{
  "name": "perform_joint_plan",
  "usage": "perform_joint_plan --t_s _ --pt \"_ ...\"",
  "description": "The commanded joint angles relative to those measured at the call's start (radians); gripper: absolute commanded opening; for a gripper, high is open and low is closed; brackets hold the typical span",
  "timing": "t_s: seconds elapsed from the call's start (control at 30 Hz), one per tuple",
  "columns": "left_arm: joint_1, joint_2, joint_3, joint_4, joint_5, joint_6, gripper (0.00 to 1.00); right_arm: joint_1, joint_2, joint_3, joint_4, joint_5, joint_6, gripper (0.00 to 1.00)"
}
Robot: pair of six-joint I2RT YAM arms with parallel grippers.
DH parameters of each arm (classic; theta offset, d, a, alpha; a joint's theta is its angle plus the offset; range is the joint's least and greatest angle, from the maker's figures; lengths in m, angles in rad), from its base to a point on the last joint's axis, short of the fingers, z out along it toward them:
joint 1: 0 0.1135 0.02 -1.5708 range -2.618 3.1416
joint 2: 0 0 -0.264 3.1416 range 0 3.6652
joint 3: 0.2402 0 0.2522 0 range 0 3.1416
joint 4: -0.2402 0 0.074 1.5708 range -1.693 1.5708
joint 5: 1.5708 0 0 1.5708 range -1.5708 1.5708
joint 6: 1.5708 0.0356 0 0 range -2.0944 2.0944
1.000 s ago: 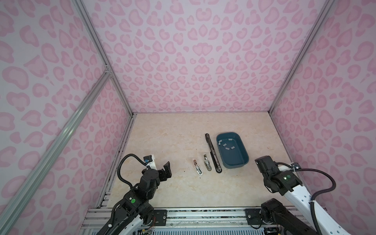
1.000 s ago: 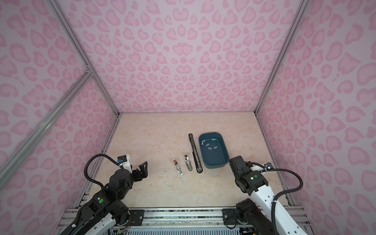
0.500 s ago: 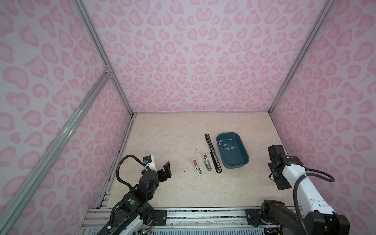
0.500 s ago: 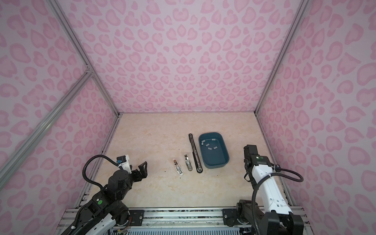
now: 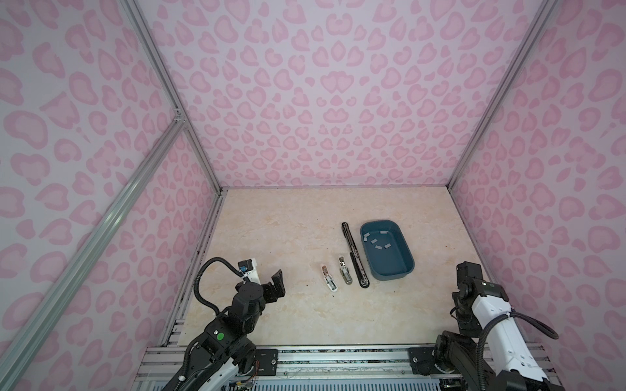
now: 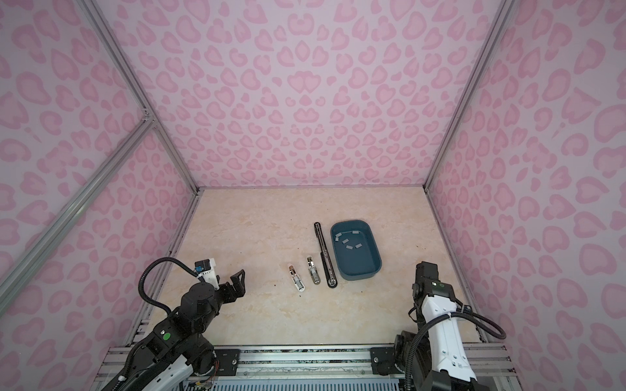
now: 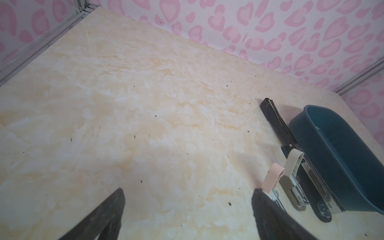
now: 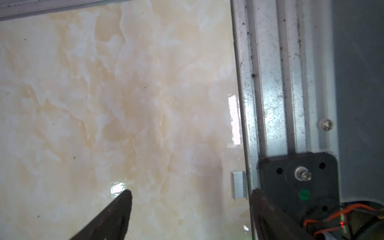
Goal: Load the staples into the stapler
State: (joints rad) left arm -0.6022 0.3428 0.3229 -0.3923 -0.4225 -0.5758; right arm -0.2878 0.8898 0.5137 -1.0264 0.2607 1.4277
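Both top views look down on the whole table (image 5: 271, 237); wrist cameras face it closely.

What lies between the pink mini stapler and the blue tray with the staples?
Two things, seen in both top views: the grey mini stapler, then the long black stapler beside the tray.

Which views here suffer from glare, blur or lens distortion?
Right wrist view: soft overall, white glare patches on the table, right pincer's fingers blurred. Left wrist view: table sharper, left pincer's fingers out of focus, soft shadow beside the blue tray. Both top views: even light, wide-angle splay of the frame posts.
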Motion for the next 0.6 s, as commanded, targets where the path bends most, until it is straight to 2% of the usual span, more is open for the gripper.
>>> perform_joint_plan --t_s 0.0,0.57 --pt "0.001 0.002 -0.001 0.007 -0.001 -0.004 0.96 -0.016 -0.019 -0.042 0.044 -0.066 -0.022 0.9" --pt "0.001 -0.002 -0.002 0.007 0.001 -0.004 0.96 -0.024 -0.122 -0.111 0.054 -0.023 -0.008 0.91"
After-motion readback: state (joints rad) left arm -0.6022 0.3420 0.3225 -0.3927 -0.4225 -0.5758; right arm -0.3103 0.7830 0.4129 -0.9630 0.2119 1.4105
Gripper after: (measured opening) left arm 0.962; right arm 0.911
